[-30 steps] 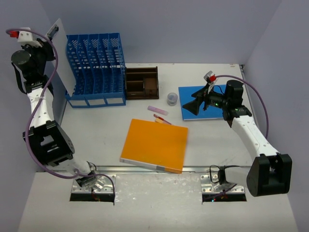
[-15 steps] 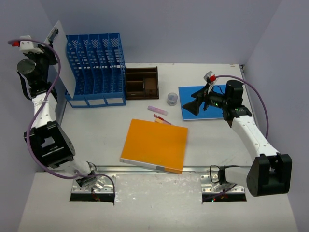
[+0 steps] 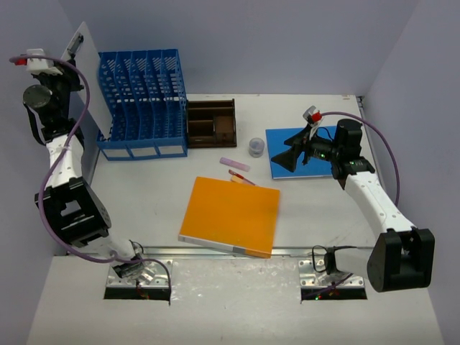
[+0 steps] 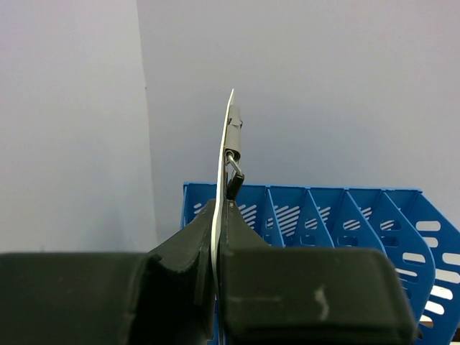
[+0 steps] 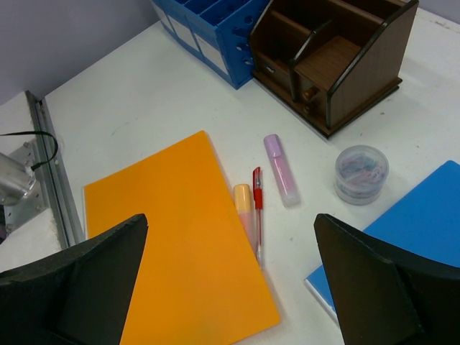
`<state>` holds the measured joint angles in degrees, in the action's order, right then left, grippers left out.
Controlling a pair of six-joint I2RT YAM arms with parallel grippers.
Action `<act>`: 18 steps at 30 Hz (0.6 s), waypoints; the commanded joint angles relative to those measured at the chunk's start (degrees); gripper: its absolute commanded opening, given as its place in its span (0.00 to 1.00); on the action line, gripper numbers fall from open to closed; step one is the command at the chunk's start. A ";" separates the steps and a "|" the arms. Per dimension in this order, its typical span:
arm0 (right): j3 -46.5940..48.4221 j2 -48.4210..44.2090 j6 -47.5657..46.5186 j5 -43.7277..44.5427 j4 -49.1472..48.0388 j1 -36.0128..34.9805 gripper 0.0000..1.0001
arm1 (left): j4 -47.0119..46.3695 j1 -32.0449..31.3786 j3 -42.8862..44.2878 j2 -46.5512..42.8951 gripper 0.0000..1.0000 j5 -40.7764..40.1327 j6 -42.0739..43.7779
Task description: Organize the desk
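The off-white desk [image 3: 144, 194] has a silver rail [image 3: 237, 253] along its near edge. My left gripper [image 3: 63, 80] is raised at the far left and shut on a thin white clipboard [image 3: 90, 79], held upright beside the blue file rack [image 3: 141, 100]. In the left wrist view the board [image 4: 224, 158] is edge-on between my fingers [image 4: 287, 280], with its metal clip [image 4: 233, 140] above. My right gripper [image 3: 282, 159] is open and empty above the left edge of a blue notebook [image 3: 282, 140]. In its wrist view the jaws stand wide apart over the orange folder [image 5: 180, 237].
An orange folder [image 3: 230, 215] lies in the middle. Beside it are a pink highlighter [image 5: 279, 169], a red pen [image 5: 256, 208] and an orange highlighter [image 5: 244, 205]. A clear round tub [image 3: 256, 147] and a brown wooden tray [image 3: 211, 123] sit behind.
My left arm has shifted slightly up with the clipboard still in its grip. The right arm has not moved.
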<state>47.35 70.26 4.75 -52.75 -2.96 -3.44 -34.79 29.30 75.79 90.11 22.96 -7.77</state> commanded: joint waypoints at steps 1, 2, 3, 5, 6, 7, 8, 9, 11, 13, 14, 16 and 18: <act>0.55 0.14 0.43 -1.12 -2.31 0.01 0.99 | -6.26 -0.56 2.52 0.59 0.00 0.77 0.74; 0.55 0.23 0.34 -1.13 -2.31 0.01 0.99 | -6.43 -0.56 2.52 0.68 0.00 0.86 1.17; 0.63 0.23 0.43 -1.13 -2.22 0.01 0.99 | -6.70 -0.56 2.43 0.86 0.00 0.86 1.35; 0.72 0.32 0.17 -1.21 -1.88 0.01 0.99 | -7.31 -0.56 1.91 1.39 0.00 1.12 2.05; 0.81 0.40 0.26 -1.30 -1.79 0.01 0.99 | -7.49 -0.56 1.73 1.56 0.00 1.03 2.32; 0.90 0.40 0.17 -1.39 -1.70 0.01 0.99 | -7.75 -0.56 1.47 2.00 0.00 1.12 2.58; 0.90 0.49 0.08 -1.48 -1.61 0.01 0.99 | -8.28 -0.56 1.29 2.18 0.00 1.30 3.11; 0.90 0.49 0.17 -1.56 -1.70 0.01 0.99 | -8.46 -0.65 1.12 2.44 0.00 1.30 3.46; 0.90 0.58 0.61 -2.00 -1.70 0.01 0.99 | -9.59 -0.65 0.24 2.88 0.00 1.12 4.25; 0.81 0.67 1.04 -2.71 -1.87 0.01 0.99 | -10.30 -0.65 -0.38 3.41 0.00 0.95 4.43; 0.81 0.67 1.13 -2.88 -1.96 0.01 0.99 | -10.48 -0.65 -0.55 3.58 0.00 0.86 4.69; 0.81 0.76 1.22 -3.41 -1.96 0.01 0.99 | -11.00 -0.65 -1.08 3.85 0.00 0.95 5.13; 0.90 0.93 1.48 -3.59 -2.14 0.01 0.99 | -11.27 -0.65 -1.17 4.11 0.00 0.68 5.31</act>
<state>47.35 71.02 5.58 -54.57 -2.96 -3.44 -39.46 29.21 74.43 94.67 23.14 -4.08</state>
